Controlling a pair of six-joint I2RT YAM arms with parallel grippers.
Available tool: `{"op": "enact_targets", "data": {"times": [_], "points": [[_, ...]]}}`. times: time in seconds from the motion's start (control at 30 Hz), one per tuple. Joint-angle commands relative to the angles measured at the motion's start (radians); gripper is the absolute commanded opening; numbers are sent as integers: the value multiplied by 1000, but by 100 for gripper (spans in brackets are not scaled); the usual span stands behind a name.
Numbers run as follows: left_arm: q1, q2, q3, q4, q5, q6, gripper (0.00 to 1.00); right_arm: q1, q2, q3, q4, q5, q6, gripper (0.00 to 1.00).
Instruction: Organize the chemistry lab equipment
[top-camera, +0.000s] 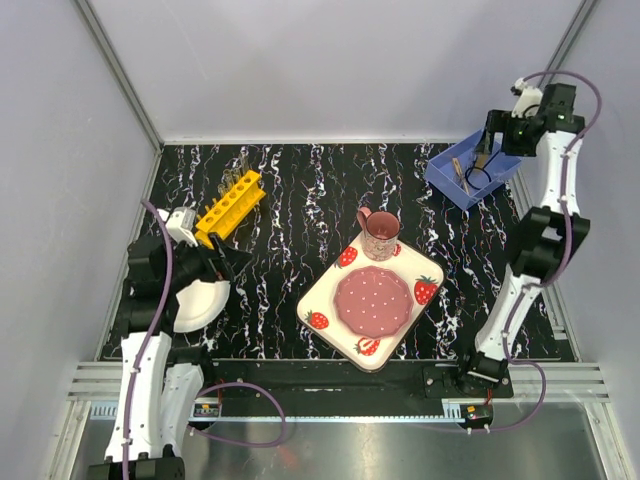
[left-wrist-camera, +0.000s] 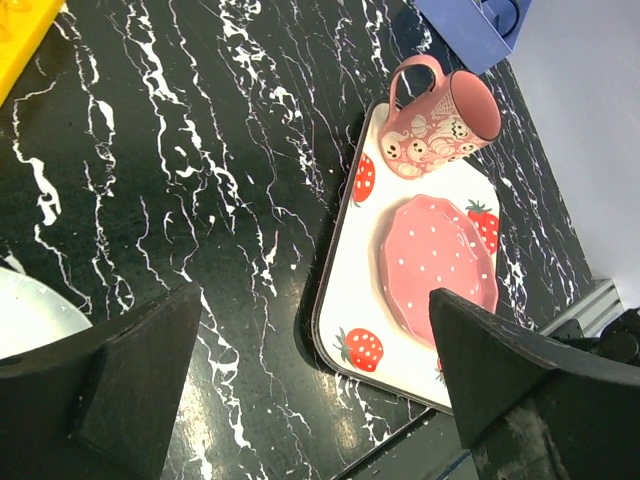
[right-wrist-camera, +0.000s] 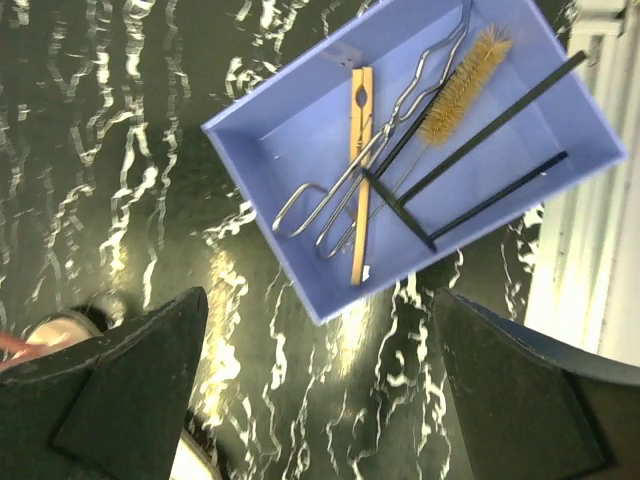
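While the right gripper (right-wrist-camera: 320, 300) hangs with its fingers spread wide and nothing between them, the blue bin (right-wrist-camera: 420, 150) lies just ahead of its fingertips. The metal crucible tongs with loop handles lie crossed over the wooden clamp (right-wrist-camera: 360, 170) in it, beside a bristle brush (right-wrist-camera: 462, 85) and black rods (right-wrist-camera: 480, 130). The yellow rack (top-camera: 228, 207) (thin clear tubes (top-camera: 237, 180) stand at its far end) is just beyond the left gripper (top-camera: 218, 262), which is spread open and holds nothing. A white plate (top-camera: 200, 305) lies close behind this gripper. Further ahead of it, a strawberry tray (left-wrist-camera: 350, 290) carries a pink mug (left-wrist-camera: 440, 125) and a pink dish (left-wrist-camera: 440, 255).
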Motion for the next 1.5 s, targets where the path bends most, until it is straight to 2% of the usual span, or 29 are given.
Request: {"op": "enact_targets", "data": {"times": [0.0,0.07,0.17,0.27,0.37,0.5,0.6,0.73,1.07,1.47], "points": [[-2,-22,98,-23,-74,-14,99,-1,-395,-213,25,-12,-64,100],[0,-8,197,-75,-94,-20,99,-1,-503,-376,69,-3,-65,100],[1,21,361,-156,-133,-16,99,-1,-787,-586,169,46,-15,100],[0,78,535,-245,-183,3,99,-1,-984,-726,239,113,85,100],[-2,106,633,-240,-223,-40,99,-1,-1113,-765,238,187,189,100],[0,132,685,-166,-220,-179,99,-1,-1172,-707,128,259,277,100],[0,149,754,-174,-219,-200,99,-3,-1213,-677,106,253,284,100],[-10,173,872,-249,-244,-168,99,-1,-1250,-639,97,235,283,100],[-94,207,991,-348,-301,-103,99,-1,-1281,-610,65,197,264,100],[-218,202,1020,-398,-393,10,99,-1,-1290,-575,23,168,249,100]]}}
